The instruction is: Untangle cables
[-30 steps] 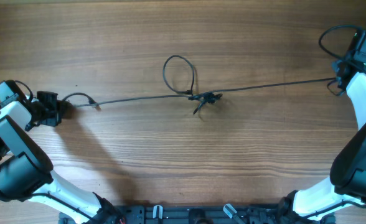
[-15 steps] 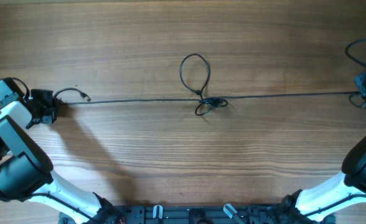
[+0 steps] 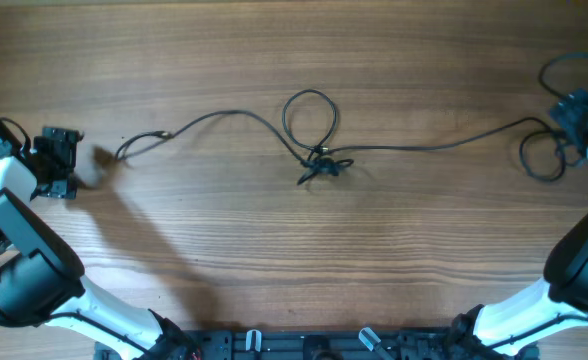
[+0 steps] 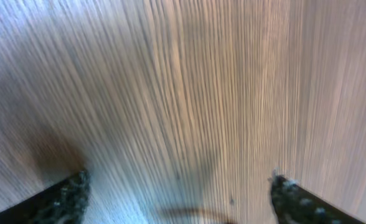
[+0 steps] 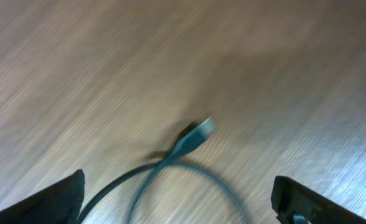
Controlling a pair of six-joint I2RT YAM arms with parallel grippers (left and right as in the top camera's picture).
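Fingers of my left gripper (image 4: 178, 198) stand wide apart, with only the bare brown wooden table (image 4: 189, 93) between them; nothing is held. My right gripper (image 5: 178, 200) is spread just as wide. On the wood ahead of its fingers lies a small dark plug end (image 5: 195, 132) of one of the thin black cables (image 3: 314, 170), its cord curving away in an arc, not gripped.

Seen from above, my left gripper sits at the left edge of the table, a little apart from the nearest free cable end (image 3: 126, 150), which rests on the wood. My right gripper is at the far right edge, with a slack coil (image 3: 539, 160) of cable just beside it.

Further out, the cords run in loose waves from both sides towards the middle of the table. There they meet in a small tight knot (image 3: 321, 160). A round loop (image 3: 309, 95) rises from that knot on the side away from my base.
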